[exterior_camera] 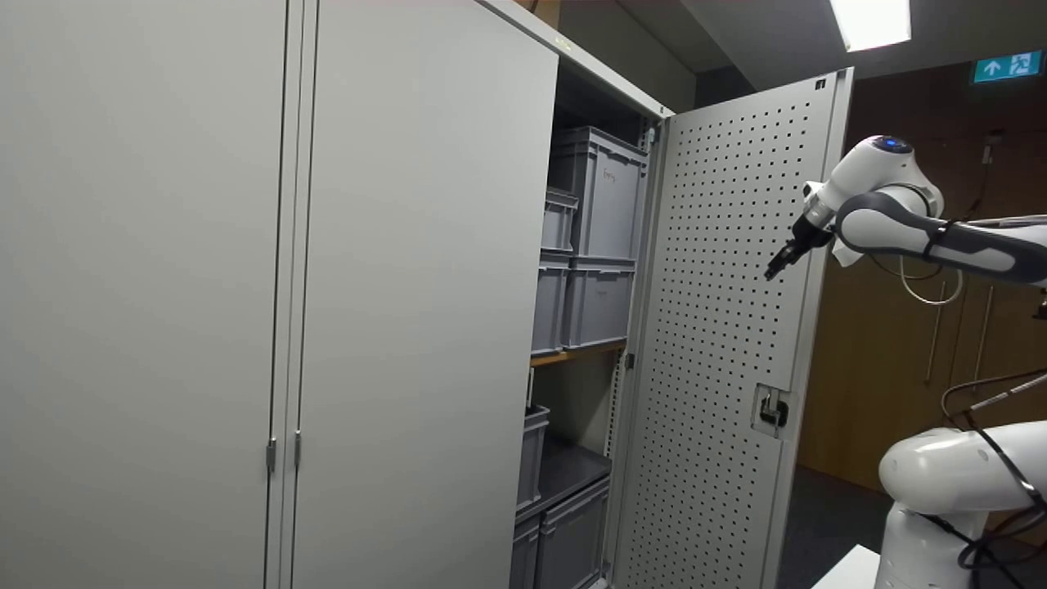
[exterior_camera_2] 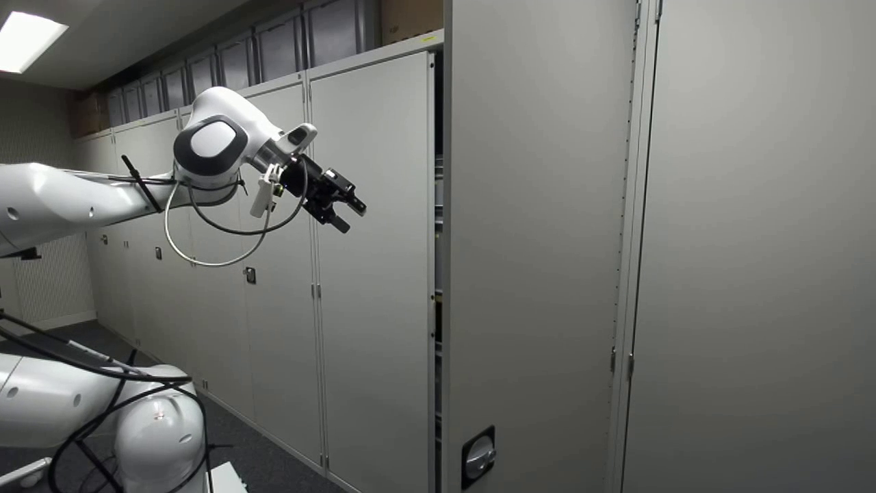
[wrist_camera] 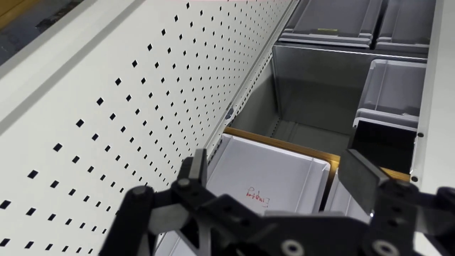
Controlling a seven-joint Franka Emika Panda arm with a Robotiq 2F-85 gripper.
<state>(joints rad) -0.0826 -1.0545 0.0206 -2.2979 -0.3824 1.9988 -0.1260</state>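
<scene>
We see the gripper (exterior_camera_2: 354,218) hanging on the perforated side of the cabinet door (exterior_camera: 720,294), apart from it, its jaws parted and a gap showing between the fingers (wrist_camera: 359,181). That door, swung wide, is the nearest thing to it as far as we can tell. Close to the door's free edge we find a latch (exterior_camera: 770,409) on the inner face and a turn handle (exterior_camera_2: 479,457) on the outer one.

Just inside the door's hinge edge stands a grey bin (wrist_camera: 266,174) on a shelf (wrist_camera: 280,144) with an orange-brown front (its red handwriting, upside down in the wrist view, seems to say "Empty"). On top of it, also beside the hinge edge, we see a taller bin (exterior_camera: 613,200); a shorter bin (exterior_camera: 559,225) sits next to that, farther from the door. Below the shelf, low by the hinge edge, is a large box (exterior_camera: 575,536).

Across the opening from the door is a closed panel (exterior_camera: 433,286). Past the door's free edge, in an exterior view, we make out brown wooden fronts (exterior_camera: 867,368) and, higher up, a green exit sign (exterior_camera: 1008,67).
</scene>
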